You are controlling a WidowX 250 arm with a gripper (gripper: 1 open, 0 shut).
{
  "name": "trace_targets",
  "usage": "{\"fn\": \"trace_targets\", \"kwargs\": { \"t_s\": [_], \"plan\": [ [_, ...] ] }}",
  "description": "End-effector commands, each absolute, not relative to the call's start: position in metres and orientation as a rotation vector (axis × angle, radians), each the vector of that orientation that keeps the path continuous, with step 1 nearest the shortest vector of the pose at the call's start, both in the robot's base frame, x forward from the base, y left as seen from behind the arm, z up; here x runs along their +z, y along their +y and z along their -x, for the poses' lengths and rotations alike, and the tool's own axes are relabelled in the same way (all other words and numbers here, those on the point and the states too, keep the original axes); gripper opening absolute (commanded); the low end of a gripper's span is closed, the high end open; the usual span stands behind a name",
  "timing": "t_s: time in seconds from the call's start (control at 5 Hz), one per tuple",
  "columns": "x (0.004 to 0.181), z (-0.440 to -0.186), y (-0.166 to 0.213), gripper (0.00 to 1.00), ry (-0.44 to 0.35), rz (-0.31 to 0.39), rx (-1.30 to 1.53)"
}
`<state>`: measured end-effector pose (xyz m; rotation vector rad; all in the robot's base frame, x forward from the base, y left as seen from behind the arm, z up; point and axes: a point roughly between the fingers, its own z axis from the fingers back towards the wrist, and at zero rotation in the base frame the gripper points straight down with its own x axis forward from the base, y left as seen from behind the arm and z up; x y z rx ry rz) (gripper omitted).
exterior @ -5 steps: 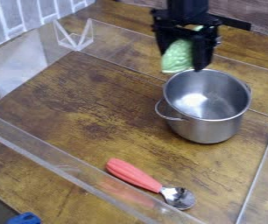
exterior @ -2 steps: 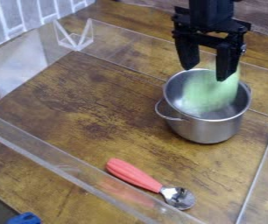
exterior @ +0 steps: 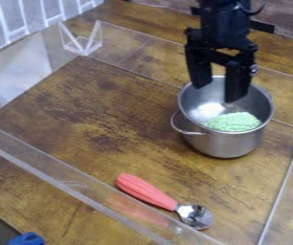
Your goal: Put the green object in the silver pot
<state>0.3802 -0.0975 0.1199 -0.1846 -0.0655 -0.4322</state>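
The green object (exterior: pixel 235 122), a light green bumpy oval, lies on the bottom of the silver pot (exterior: pixel 202 137), toward its right side. The pot is round shiny steel and stands on the wooden table at the right. My black gripper (exterior: pixel 222 88) hangs straight down over the pot's opening, its two fingers spread apart with nothing between them. The fingertips reach just inside the rim, above and left of the green object, not touching it.
A red-handled spoon (exterior: pixel 160 198) lies near the front edge. Clear acrylic walls (exterior: pixel 34 57) fence the table on all sides, with a small clear stand (exterior: pixel 80 38) at the back left. A blue thing (exterior: pixel 27 239) peeks in at the bottom left.
The gripper carried the green object from behind the pot to over its opening, then let go. The object fell and now lies inside the pot. The fingers stand wider.
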Motion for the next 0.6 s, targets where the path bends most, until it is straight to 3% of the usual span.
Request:
{"fn": "trace_targets", "kwargs": {
  "t_s": [0.0,0.4],
  "plan": [
    [0.134,-0.38,-0.084,1.0,-0.114,0.181,-0.457],
    [0.128,-0.381,-0.07,1.0,-0.1,0.155,-0.449]
  ]
}}
